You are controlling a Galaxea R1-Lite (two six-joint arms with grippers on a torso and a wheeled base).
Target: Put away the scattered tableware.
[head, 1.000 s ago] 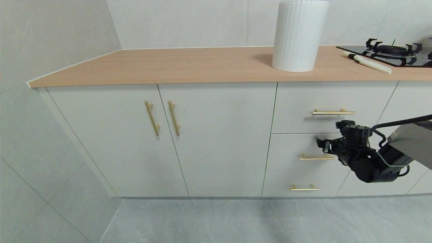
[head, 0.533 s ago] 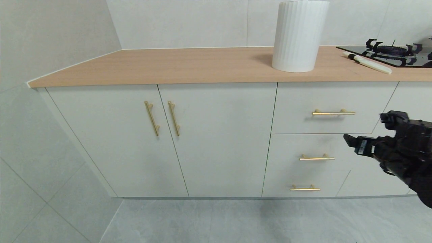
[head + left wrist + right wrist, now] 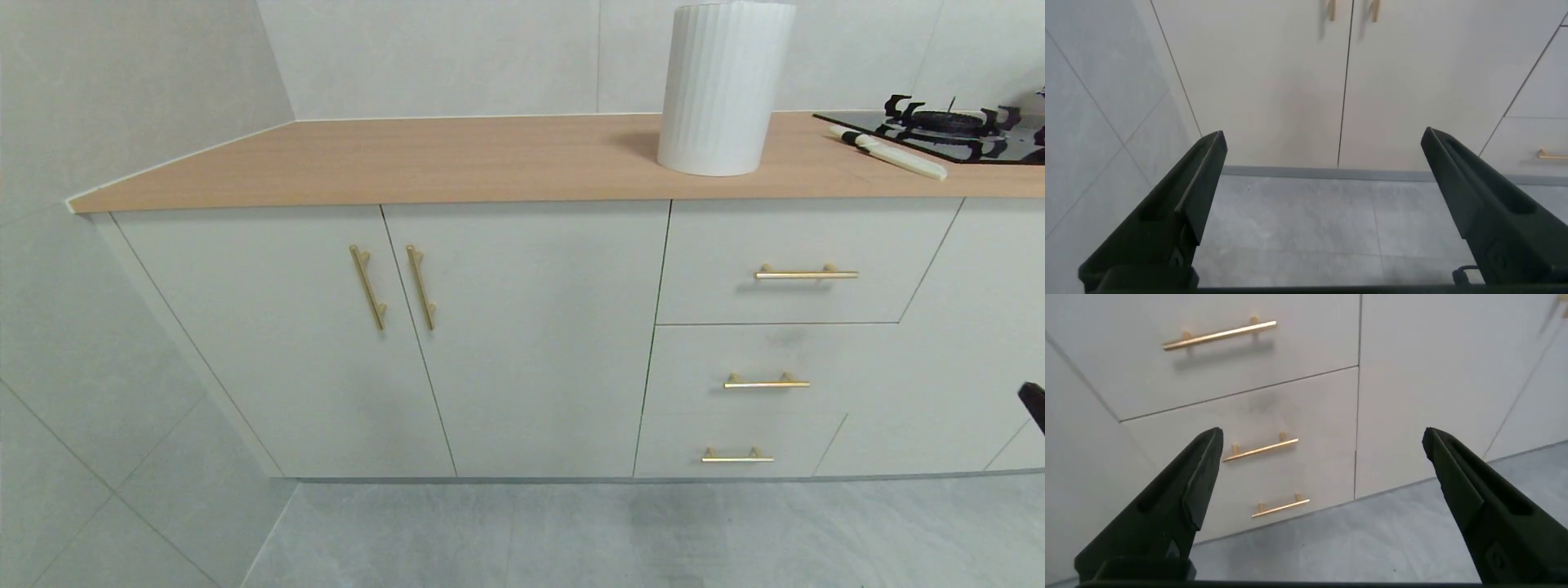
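Nearest to us, the left gripper (image 3: pixel 1323 137) hangs low over the grey tiled floor (image 3: pixel 1306 237). Its jaws are spread wide with nothing between them, and they face the foot of the pale cabinet doors (image 3: pixel 1282 82). The right gripper (image 3: pixel 1323 434) also has its jaws wide apart and empty. It faces the drawer fronts (image 3: pixel 1249 408), where we see three horizontal gold bars stacked: the top handle (image 3: pixel 1219 335), the middle handle (image 3: pixel 1261 449) and the shorter bottom handle (image 3: pixel 1280 508). All the fronts sit shut and flush. From the head view we take in the whole cabinet run, with two vertical gold door handles (image 3: pixel 368 286) side by side at the seam of the doors and the drawers to their right. Above lies the wooden bench (image 3: pixel 408 159), which runs into the corner on the left. A white ribbed container (image 3: pixel 722 86) stands upright on it above the top drawer. Well to its right a pale utensil (image 3: pixel 890 151) with a dark band lies flat near the bench's front edge, one end resting at the corner of the black hob (image 3: pixel 951 131); we cannot tell what kind of utensil it is. Behind everything rises the light tiled wall (image 3: pixel 449 57). The wrist views give us cabinet fronts and floor up close, while the head view gives us the bench top.
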